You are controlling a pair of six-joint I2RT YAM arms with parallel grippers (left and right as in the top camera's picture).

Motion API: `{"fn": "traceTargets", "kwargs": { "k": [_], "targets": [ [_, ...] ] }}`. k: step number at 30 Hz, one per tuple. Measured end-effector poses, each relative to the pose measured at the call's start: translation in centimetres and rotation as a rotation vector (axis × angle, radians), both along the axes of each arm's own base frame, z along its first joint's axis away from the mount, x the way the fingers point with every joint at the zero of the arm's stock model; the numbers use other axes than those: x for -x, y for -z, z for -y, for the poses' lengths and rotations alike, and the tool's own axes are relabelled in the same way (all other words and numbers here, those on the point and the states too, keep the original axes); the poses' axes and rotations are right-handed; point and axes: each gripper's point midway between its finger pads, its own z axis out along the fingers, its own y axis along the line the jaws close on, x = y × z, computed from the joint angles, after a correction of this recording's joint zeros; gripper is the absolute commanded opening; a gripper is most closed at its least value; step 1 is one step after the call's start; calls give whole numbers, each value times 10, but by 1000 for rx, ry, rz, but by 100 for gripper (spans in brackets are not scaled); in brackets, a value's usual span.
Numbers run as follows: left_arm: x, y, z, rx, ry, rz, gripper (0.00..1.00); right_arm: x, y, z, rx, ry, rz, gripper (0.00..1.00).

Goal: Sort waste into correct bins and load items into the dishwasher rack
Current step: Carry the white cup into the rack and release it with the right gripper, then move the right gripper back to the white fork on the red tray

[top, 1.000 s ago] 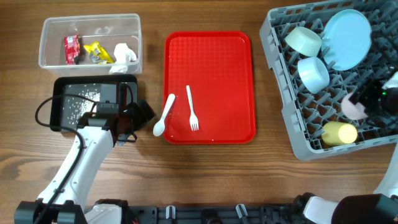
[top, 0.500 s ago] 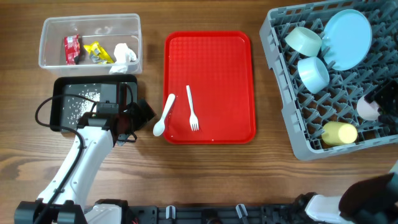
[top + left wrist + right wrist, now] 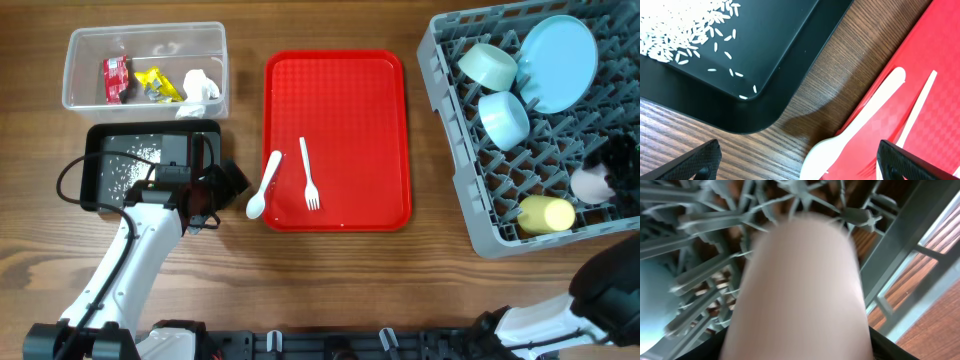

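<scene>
Spoon (image 3: 860, 120): light, stiff, slick plastic; pinch the bowl overhanging the tray's (image 3: 340, 130) left rim. Left hand (image 3: 797, 155) spread above it; right hand's (image 3: 608, 172) grip at the cup (image 3: 800, 290) unclear.

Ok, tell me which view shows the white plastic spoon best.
Overhead: the whole white plastic spoon shows, handle on the red rectangular tray, bowl overhanging its edge. Left wrist crops the spoon at its bowl; right wrist shows none.

The white cup (image 3: 800, 290) is a blurred mass, seemingly pressed close to the right wrist camera, and it hides the fingers. Overhead, the dishwasher rack (image 3: 455, 165) runs off the right edge. The left wrist view's bottom edge crops the white spoon (image 3: 865, 117).
</scene>
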Motion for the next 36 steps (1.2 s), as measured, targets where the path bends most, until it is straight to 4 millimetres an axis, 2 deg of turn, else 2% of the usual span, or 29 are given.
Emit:
{"fn": "traceTargets", "kwargs": {
  "k": [2, 6, 11, 15, 24, 27, 31, 34, 36],
  "targets": [
    [0, 0, 0, 0, 0, 0, 100, 1, 7, 2, -28, 10, 1, 66],
    [0, 0, 0, 0, 0, 0, 100, 2, 8, 6, -52, 32, 23, 67],
    [0, 0, 0, 0, 0, 0, 100, 7, 7, 11, -63, 56, 37, 89],
    [0, 0, 0, 0, 0, 0, 100, 14, 8, 17, -55, 75, 20, 98],
    [0, 0, 0, 0, 0, 0, 100, 16, 6, 18, -50, 93, 16, 100],
    [0, 0, 0, 0, 0, 0, 100, 14, -5, 19, -27, 93, 46, 99],
    [0, 0, 0, 0, 0, 0, 100, 9, -44, 24, 60, 100, 147, 97],
    [0, 0, 0, 0, 0, 0, 100, 8, -64, 22, 94, 103, 195, 93],
    [0, 0, 0, 0, 0, 0, 100, 8, -70, 20, 101, 101, 210, 87]
  ]
}}
